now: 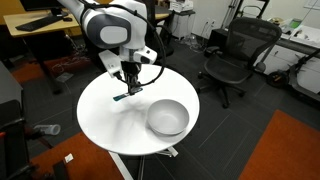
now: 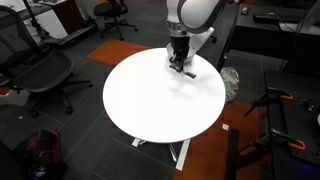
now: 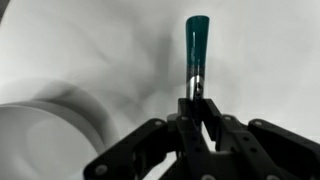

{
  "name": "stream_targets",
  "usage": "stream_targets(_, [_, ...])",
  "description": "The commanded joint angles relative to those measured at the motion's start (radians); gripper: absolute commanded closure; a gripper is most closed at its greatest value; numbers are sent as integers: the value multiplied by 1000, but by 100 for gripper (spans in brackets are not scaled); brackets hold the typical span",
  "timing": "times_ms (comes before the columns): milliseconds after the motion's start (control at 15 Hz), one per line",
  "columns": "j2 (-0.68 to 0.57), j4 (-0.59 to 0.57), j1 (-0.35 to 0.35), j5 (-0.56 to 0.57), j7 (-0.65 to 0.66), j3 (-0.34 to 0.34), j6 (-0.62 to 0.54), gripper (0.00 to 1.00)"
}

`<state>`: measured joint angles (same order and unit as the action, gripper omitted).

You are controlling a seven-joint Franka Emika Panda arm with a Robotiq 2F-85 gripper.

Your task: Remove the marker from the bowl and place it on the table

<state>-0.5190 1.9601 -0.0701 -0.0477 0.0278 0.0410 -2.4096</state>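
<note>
The marker (image 3: 195, 48) was seen clamped between the closed fingers of the gripper (image 3: 197, 102) in the wrist view. Its teal end was pointed toward the top of the frame, over the table (image 3: 265, 60). The bowl (image 3: 40, 140) was shown at the lower left of that frame, apart from the marker. In an exterior view the marker (image 1: 121, 97) was seen angled under the gripper (image 1: 126, 86), left of the bowl (image 1: 167, 118). Whether the marker touched the table could not be told.

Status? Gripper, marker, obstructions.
Gripper shut on marker. Marker out of bowl, low over table. Nothing in the way.
</note>
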Motion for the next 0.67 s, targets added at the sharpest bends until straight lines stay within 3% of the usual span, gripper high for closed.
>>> stream_targets(0, [-19, -18, 12, -7, 38, 5, -20, 49])
stream_targets(400, [9, 15, 23, 5, 72, 17, -44, 3])
stream_targets(600, [46, 50, 34, 12, 97, 22, -56, 0])
